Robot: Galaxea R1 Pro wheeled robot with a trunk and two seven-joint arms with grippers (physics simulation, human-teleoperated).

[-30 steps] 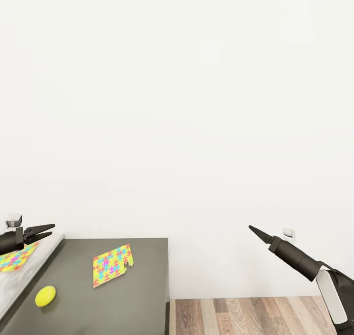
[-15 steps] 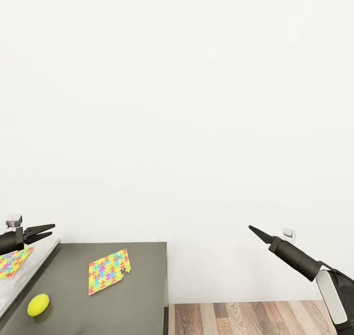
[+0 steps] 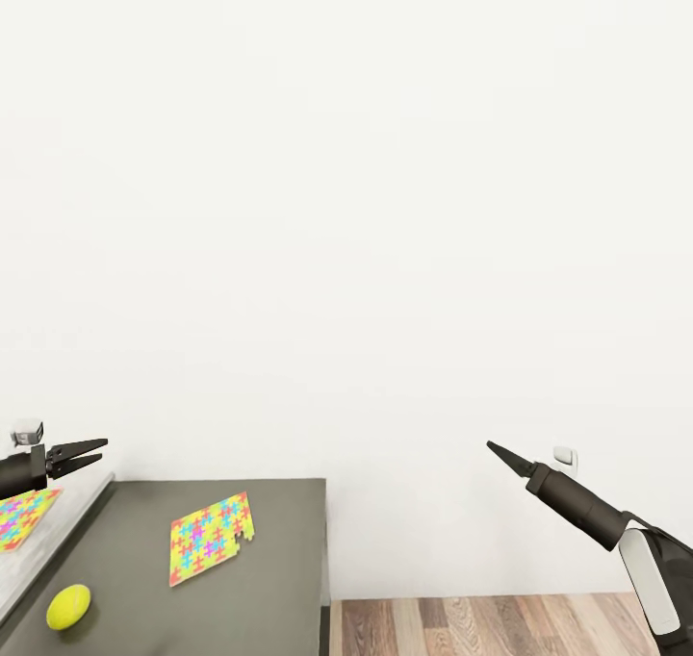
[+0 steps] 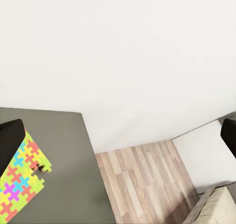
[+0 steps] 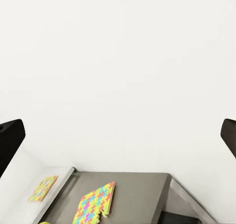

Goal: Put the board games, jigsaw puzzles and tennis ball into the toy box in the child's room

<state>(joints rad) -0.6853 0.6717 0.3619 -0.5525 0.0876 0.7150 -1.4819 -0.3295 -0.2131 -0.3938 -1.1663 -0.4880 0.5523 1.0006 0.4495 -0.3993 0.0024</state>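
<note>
With both arms raised and empty, jaws apart, the left gripper (image 3: pixel 91 452) hovers nearer the table (image 3: pixel 279 560), where a puzzle (image 3: pixel 210 538) lies flat with its long axis angled toward the wall, the ball (image 3: pixel 68 606) just nearside of it, a second puzzle (image 3: pixel 21 517) beneath that gripper, and the right gripper (image 3: pixel 500 455) well off the table's floor side.

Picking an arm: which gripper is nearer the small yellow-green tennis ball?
Left. The left gripper hangs nearer the tennis ball at the dark desk's near-left; the right gripper is off beyond the desk edge.
</note>
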